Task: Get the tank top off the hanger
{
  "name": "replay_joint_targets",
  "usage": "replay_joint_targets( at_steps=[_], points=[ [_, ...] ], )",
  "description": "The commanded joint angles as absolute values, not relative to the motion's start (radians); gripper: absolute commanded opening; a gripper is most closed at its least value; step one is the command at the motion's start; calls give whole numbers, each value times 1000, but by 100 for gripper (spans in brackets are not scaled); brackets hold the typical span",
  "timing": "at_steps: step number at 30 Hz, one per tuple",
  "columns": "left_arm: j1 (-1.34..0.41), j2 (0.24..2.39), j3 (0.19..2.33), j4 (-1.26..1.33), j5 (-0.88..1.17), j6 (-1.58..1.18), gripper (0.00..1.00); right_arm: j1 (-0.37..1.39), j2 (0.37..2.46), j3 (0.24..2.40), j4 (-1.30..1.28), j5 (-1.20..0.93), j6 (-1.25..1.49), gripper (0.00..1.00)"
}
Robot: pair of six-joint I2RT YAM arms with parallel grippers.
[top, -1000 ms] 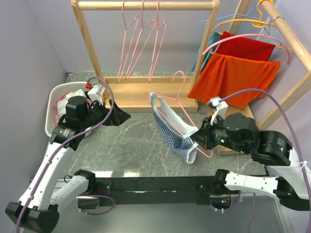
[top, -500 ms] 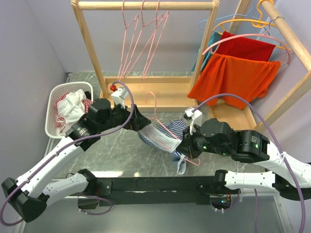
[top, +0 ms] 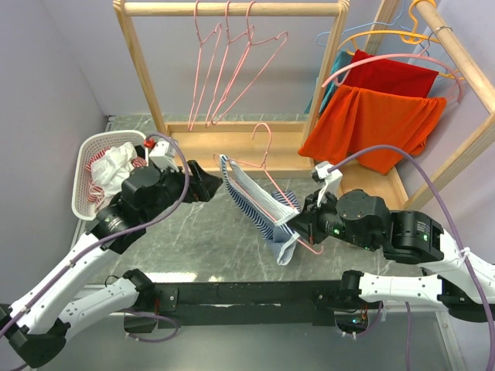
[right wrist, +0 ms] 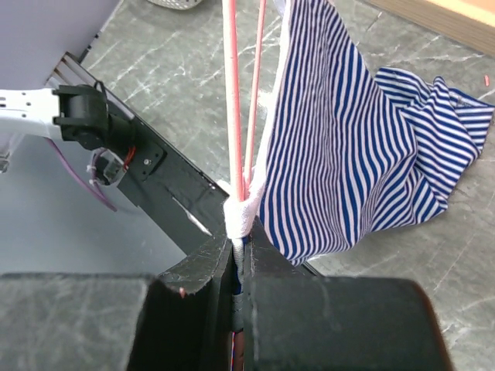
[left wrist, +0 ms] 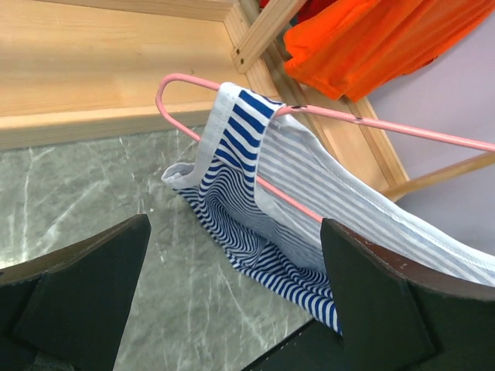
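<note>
A blue-and-white striped tank top [top: 249, 202] hangs on a pink wire hanger [top: 267, 164] held tilted above the marble table. My right gripper [top: 298, 229] is shut on the hanger's lower right corner, where the tank top's white edge wraps the wire. In the right wrist view the hanger wires [right wrist: 234, 116] run up out of the right gripper [right wrist: 241, 241] and the tank top [right wrist: 348, 154] drapes to the right. My left gripper [top: 210, 182] stands open just left of the garment's upper end. Its wrist view shows the tank top [left wrist: 309, 193] and hanger [left wrist: 379, 124] ahead of the left gripper [left wrist: 233, 226], untouched.
A wooden rack [top: 232, 147] with three bare pink hangers [top: 232, 69] stands behind. A second rack at the right carries orange and red garments [top: 371, 116]. A white basket [top: 83, 182] of clothes sits at the far left. The black rail of the arm bases [top: 247, 294] runs along the near edge.
The right gripper has swung the hanger up and to the right, standing it more upright. The left gripper, still open, has drawn back to the left, away from the tank top.
</note>
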State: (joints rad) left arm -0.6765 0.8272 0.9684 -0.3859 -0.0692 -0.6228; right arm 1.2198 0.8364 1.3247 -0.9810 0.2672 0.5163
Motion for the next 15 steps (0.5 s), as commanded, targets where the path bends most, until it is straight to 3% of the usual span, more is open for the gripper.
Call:
replay_joint_targets(
  at_steps=[1, 15],
  points=[
    [-680, 887, 942, -273, -69, -649, 94, 1226, 816, 1339, -874, 270, 519, 0],
    [-695, 914, 923, -98, -170, -623, 79, 1226, 815, 1331, -853, 239, 508, 0]
  ],
)
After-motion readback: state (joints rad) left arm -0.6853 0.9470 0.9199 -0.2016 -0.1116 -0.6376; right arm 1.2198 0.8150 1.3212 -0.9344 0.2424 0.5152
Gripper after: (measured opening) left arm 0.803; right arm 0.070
